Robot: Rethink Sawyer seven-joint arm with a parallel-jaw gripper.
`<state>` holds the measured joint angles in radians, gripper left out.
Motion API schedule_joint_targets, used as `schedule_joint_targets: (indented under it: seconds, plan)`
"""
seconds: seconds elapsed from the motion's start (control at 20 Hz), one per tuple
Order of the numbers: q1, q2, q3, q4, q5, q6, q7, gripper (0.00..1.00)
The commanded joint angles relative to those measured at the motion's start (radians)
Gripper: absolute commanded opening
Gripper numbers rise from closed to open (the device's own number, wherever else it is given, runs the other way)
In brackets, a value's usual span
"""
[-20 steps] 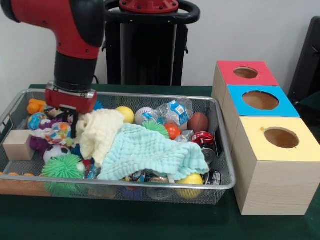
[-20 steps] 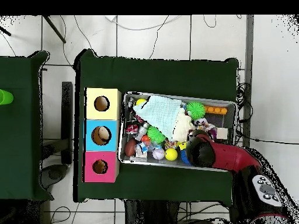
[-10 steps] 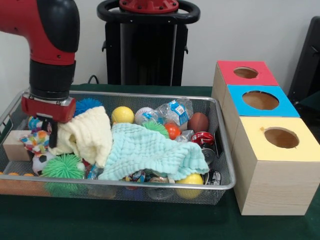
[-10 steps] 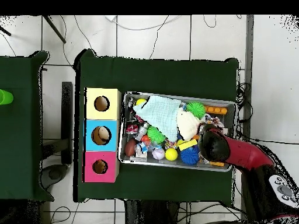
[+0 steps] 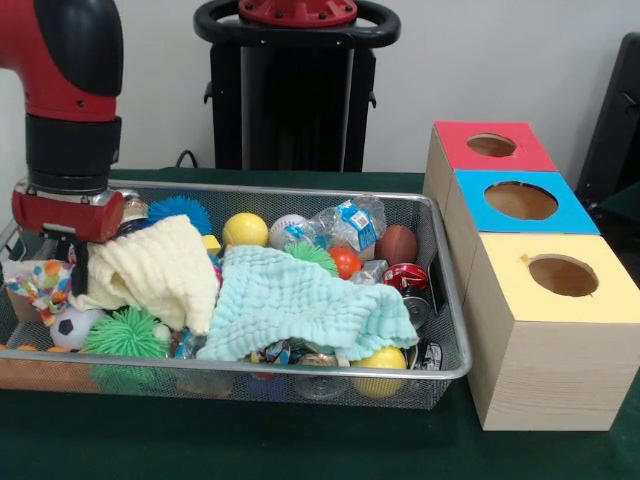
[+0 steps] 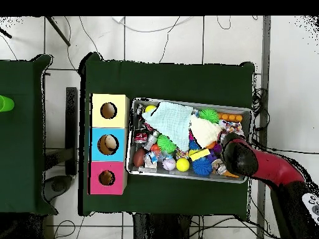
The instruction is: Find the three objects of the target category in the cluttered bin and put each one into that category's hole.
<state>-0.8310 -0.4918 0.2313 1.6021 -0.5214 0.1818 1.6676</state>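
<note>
1. Front view shows the pale yellow waffle-weave cloth (image 5: 155, 268) bunched at the left end of the silver wire-mesh bin (image 5: 440, 300), its left edge pulled up under the red and black gripper (image 5: 72, 268).
2. The gripper's black fingers go down just beside a multicoloured patterned cloth (image 5: 38, 280); they look closed on fabric, though I cannot tell for sure which piece they hold.
3. A light mint-green waffle cloth (image 5: 300, 308) lies touching the yellow one on its right, spread over the bin's middle.
4. Near the front mesh sit a spiky green rubber ball (image 5: 125, 332) and a small soccer-pattern ball (image 5: 68, 325), beside the gripper.
5. Behind the cloths are a spiky blue ball (image 5: 180, 209), a yellow ball (image 5: 244, 229) and a brown toy football (image 5: 397, 243).
6. To the bin's right stand three wooden boxes with round holes: yellow-topped (image 5: 560, 276), blue-topped (image 5: 520, 202), red-topped (image 5: 490, 146).
7. Overhead view places the arm (image 6: 261, 167) over the bin's end farthest from the boxes.
</note>
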Motion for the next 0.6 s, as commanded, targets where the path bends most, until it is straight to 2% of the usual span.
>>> schedule_joint_targets:
  seconds: [0.05,0.6]
  plan:
    - [-0.029,0.095,0.121,-0.032,-0.118,0.040,-0.140,0.00]
    - [-0.107,0.213,0.226,-0.123,-0.270,-0.022,-0.173,0.00]
